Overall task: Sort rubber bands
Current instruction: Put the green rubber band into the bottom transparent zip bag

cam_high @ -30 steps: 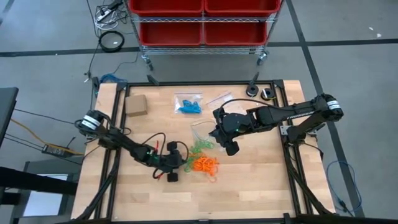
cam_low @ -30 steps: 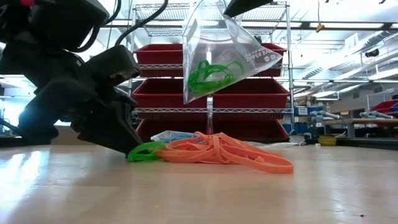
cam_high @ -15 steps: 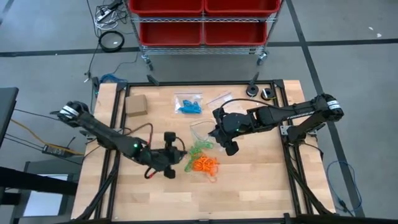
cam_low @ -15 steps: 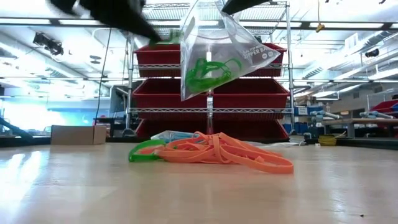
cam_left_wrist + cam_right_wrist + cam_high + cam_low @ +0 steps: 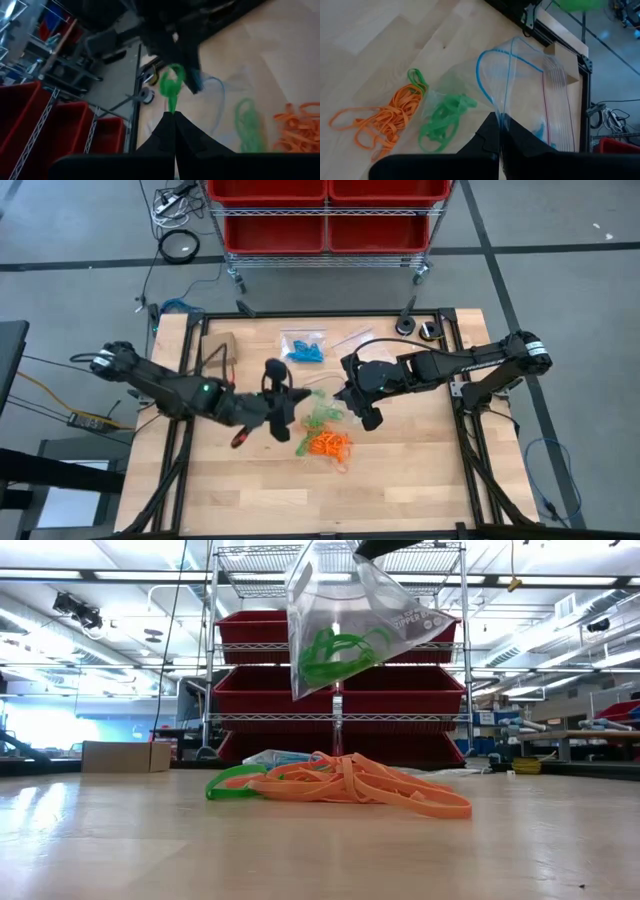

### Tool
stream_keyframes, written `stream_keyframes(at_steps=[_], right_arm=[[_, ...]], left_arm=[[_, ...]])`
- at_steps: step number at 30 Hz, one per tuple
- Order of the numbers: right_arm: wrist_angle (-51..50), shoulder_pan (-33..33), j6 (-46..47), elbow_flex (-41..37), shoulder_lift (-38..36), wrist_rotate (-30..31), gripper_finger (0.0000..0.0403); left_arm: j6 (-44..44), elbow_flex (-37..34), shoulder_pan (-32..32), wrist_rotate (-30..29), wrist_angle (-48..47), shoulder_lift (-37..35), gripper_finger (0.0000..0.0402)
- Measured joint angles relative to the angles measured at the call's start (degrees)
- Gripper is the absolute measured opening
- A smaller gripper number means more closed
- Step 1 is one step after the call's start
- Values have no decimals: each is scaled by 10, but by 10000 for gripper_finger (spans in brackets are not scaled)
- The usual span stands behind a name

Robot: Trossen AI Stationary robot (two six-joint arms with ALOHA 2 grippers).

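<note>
A loose pile of orange rubber bands (image 5: 328, 444) (image 5: 350, 780) lies mid-table, with one green band (image 5: 232, 783) at its edge. My left gripper (image 5: 288, 406) (image 5: 174, 115) hovers just left of the pile, shut on a green rubber band (image 5: 172, 86). My right gripper (image 5: 345, 394) (image 5: 500, 119) is shut on a clear zip bag (image 5: 345, 620) (image 5: 520, 85). The bag holds green bands (image 5: 445, 122) and hangs above the pile. A second bag with blue bands (image 5: 303, 347) lies flat at the far side. My left gripper pinches one end of the green band (image 5: 173, 107) between its two fingertips. The loop sticks out past the tips, lifted clear of the table. My right gripper pinches the bag's blue zip rim (image 5: 503, 111), slanting down from the table's right. Whether it holds one wall or both, I cannot tell. The bag hangs below it with its mouth open and its bottom clear of the table.
A small tan cardboard box (image 5: 218, 348) (image 5: 120, 755) stands at the far left. Small dark fittings (image 5: 418, 328) sit at the far right corner. Red bins on a wire shelf (image 5: 325, 215) stand beyond the far edge. Bare wood stretches along the near side.
My left gripper has risen from the table at the pile's left side, carrying a green band up toward the hanging bag, and it has rolled on the way. One green band stays on the table by the orange pile.
</note>
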Motion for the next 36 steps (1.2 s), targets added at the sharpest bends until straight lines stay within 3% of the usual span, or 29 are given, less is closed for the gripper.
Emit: stream_keyframes(at_steps=[6,13,21,26,33,36], right_arm=[[0,4,0,0,0,0,0],[0,4,-1,0,0,0,0],[0,4,-3,0,0,0,0],[0,4,-4,0,0,1,0],[0,4,-4,0,0,1,0],[-2,4,-4,0,0,1,0]], left_arm=[[8,39,64,63,-76,2,3],[-10,48,118,190,-139,2,12],[-9,48,120,223,-126,2,70],[-9,48,121,197,-123,2,113],[-13,60,99,31,-140,-11,139],[-50,64,82,15,-163,-29,140]])
